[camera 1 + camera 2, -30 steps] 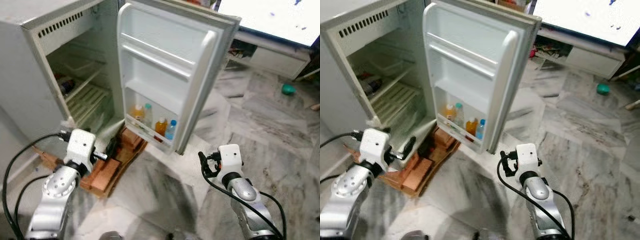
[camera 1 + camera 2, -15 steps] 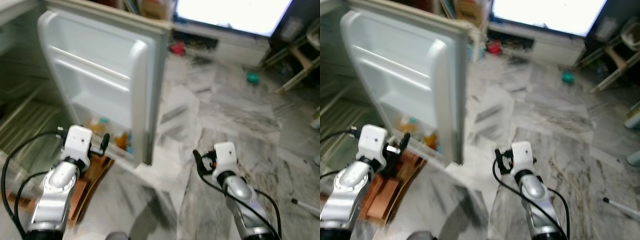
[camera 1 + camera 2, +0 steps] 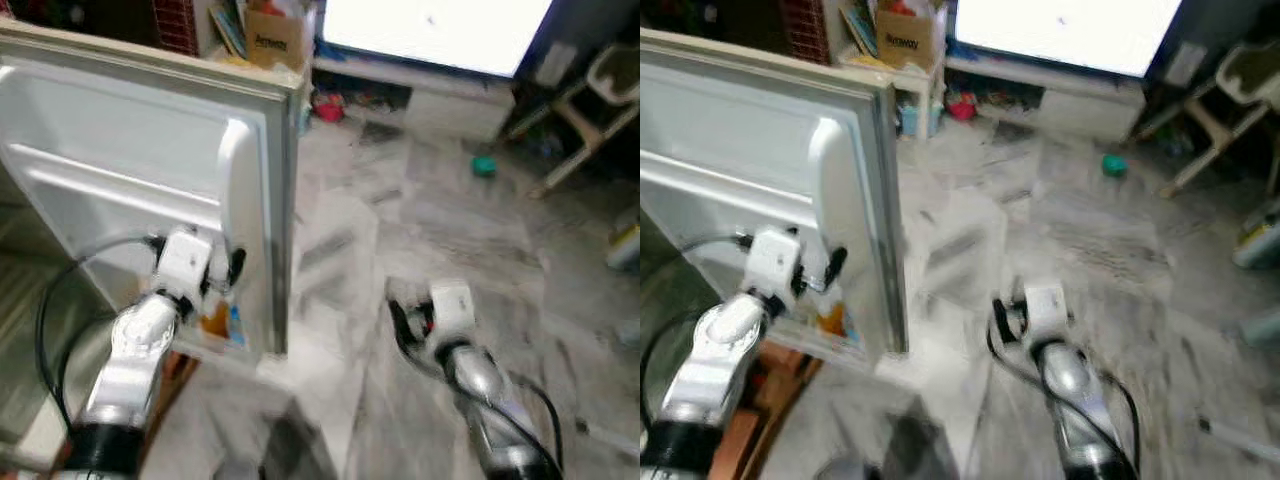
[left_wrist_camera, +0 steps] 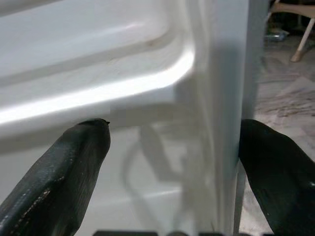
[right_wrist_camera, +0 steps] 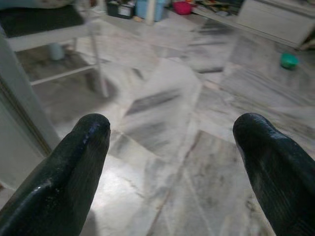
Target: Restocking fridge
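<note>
View has swung right off the fridge; both tools, left at the door, right, spread empty, so fetching looks next

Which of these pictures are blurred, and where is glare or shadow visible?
Both eye views are motion-blurred; the bright screen glares white at the top. The left wrist view is sharp: the left gripper, open, casts a shadow on the fridge door. In the right wrist view, the marble floor is slightly soft.
</note>
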Tool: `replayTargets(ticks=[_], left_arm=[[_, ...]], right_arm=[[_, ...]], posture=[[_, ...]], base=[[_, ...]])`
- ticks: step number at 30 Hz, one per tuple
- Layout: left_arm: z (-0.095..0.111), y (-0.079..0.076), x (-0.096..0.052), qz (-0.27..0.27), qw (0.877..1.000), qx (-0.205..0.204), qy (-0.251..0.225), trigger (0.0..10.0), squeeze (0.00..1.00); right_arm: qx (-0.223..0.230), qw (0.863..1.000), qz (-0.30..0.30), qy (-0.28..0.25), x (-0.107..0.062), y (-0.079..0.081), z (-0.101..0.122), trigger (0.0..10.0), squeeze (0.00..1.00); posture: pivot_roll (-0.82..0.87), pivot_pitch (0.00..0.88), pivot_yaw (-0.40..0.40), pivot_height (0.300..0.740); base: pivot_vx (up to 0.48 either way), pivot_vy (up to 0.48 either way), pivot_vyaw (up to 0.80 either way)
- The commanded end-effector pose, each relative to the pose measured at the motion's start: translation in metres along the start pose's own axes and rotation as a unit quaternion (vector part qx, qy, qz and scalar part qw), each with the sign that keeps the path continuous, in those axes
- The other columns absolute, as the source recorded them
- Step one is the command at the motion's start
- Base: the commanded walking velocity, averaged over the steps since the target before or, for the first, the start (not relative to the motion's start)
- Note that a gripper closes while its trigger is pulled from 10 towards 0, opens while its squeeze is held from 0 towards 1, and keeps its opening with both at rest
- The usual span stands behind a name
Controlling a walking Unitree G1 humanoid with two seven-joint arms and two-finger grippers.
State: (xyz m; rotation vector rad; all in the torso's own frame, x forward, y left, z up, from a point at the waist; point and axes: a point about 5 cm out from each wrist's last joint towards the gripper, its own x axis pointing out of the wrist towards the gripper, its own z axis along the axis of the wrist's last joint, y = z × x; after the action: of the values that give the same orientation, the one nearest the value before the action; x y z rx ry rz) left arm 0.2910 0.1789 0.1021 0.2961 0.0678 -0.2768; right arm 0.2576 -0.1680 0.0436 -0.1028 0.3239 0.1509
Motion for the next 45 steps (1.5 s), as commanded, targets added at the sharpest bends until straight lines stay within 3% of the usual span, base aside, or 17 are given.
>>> replayTargets(ticks=[1, 11, 16, 20, 25, 34, 45], left_arm=[[0.002, -0.005, 0.004, -0.008, 1.000, 0.007, -0.001, 10.0, 0.00], [-0.012, 0.009, -0.007, 0.003, 1.000, 0.002, 0.019, 10.0, 0.00], [-0.014, 0.015, -0.024, 0.005, 1.000, -0.001, 0.014, 10.0, 0.00], [-0.010, 0.013, -0.036, 0.017, 1.000, 0.001, 0.016, 10.0, 0.00], [-0.004, 0.009, -0.046, 0.016, 1.000, 0.000, 0.007, 10.0, 0.00], [0.008, -0.012, -0.047, -0.023, 1.000, -0.010, -0.004, 10.0, 0.00], [0.007, -0.015, -0.038, -0.021, 1.000, -0.023, -0.001, 10.0, 0.00]], right_arm=[[-0.004, 1.000, -0.020, 0.006, -0.002, -0.012, -0.003, 10.0, 0.00], [-0.006, 1.000, -0.016, 0.006, 0.000, -0.009, -0.003, 10.0, 0.00], [-0.010, 1.000, -0.005, 0.004, -0.001, -0.005, -0.003, 10.0, 0.00], [-0.051, 0.999, 0.006, -0.006, -0.001, -0.004, 0.001, 10.0, 0.00], [-0.058, 0.998, 0.013, -0.016, -0.001, -0.005, 0.008, 10.0, 0.00], [-0.061, 0.998, 0.000, -0.013, -0.005, -0.013, 0.006, 10.0, 0.00], [-0.040, 0.998, -0.021, -0.052, -0.009, -0.013, 0.013, 10.0, 0.00]], posture=[[0.04, 0.040, -0.067, 0.740], [0.05, 0.036, -0.071, 0.740], [0.05, 0.048, -0.065, 0.740], [0.06, 0.084, -0.064, 0.740], [0.05, 0.090, -0.076, 0.740], [0.04, 0.092, -0.083, 0.740], [0.03, 0.048, -0.063, 0.740]], base=[[0.480, 0.000, 0.00], [0.455, 0.000, 0.00], [0.000, 0.000, 0.00], [0.000, 0.000, -0.52], [0.000, 0.000, -0.80], [0.147, -0.152, -0.80], [0.366, -0.229, -0.80]])
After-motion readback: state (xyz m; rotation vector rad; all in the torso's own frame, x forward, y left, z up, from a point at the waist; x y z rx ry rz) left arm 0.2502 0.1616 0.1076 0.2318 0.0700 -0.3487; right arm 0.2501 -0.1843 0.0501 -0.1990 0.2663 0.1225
